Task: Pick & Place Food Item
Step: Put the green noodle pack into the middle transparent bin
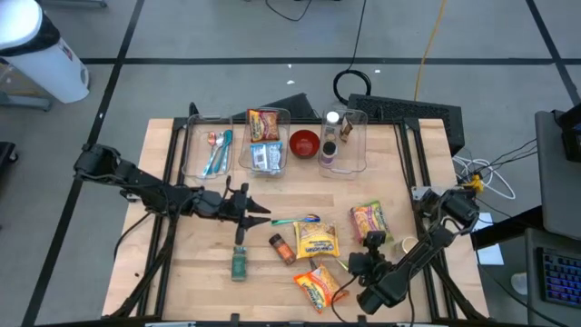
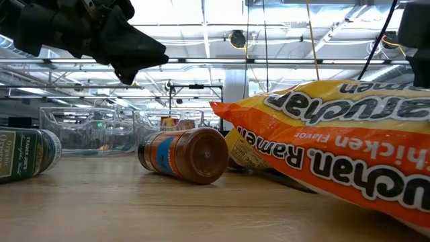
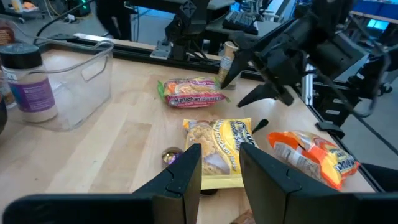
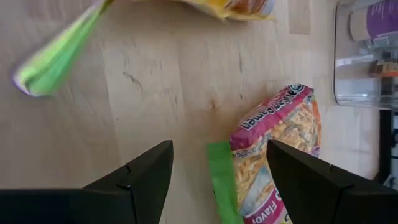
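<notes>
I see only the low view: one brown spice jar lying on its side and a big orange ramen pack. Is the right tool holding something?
Observer: No. The right tool is open and empty, above the pink ramen pack.
Operator: And where is the left tool?
Observer: The left tool is to the left of the yellow noodle pack, open, with nothing between its fingers.
Operator: Is any food already in the bins?
Observer: Yes. The middle bin at the far edge holds a ramen pack.
</notes>
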`<action>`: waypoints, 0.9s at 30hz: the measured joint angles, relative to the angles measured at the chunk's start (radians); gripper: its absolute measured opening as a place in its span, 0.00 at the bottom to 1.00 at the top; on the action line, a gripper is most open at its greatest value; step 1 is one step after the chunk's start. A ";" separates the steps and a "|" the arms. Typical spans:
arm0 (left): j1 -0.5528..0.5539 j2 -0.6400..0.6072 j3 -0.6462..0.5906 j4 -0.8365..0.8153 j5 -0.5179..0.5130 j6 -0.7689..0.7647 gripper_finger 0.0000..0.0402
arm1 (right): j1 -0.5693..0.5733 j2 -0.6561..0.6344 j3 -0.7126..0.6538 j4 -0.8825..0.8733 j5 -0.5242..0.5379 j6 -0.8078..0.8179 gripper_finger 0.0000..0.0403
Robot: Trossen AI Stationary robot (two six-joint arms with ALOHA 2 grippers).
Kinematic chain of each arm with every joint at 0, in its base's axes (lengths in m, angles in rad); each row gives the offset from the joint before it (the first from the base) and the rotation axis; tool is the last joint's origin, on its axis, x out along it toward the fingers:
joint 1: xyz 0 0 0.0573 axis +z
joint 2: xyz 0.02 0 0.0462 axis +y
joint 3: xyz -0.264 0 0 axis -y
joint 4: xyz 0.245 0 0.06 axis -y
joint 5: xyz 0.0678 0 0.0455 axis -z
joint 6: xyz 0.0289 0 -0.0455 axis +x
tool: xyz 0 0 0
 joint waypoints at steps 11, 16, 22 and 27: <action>-0.006 0.000 0.000 -0.004 -0.055 0.007 0.29 | -0.020 0.028 0.000 -0.085 0.027 0.025 0.52; -0.005 0.000 0.000 -0.004 -0.056 0.010 0.29 | -0.032 0.028 -0.001 -0.114 0.031 0.021 0.33; -0.005 0.000 0.000 -0.005 -0.057 0.038 0.29 | -0.059 0.028 -0.001 -0.132 0.056 -0.045 0.07; -0.005 0.000 0.000 -0.005 -0.074 0.044 0.29 | -0.098 0.028 -0.001 -0.132 0.095 -0.089 0.02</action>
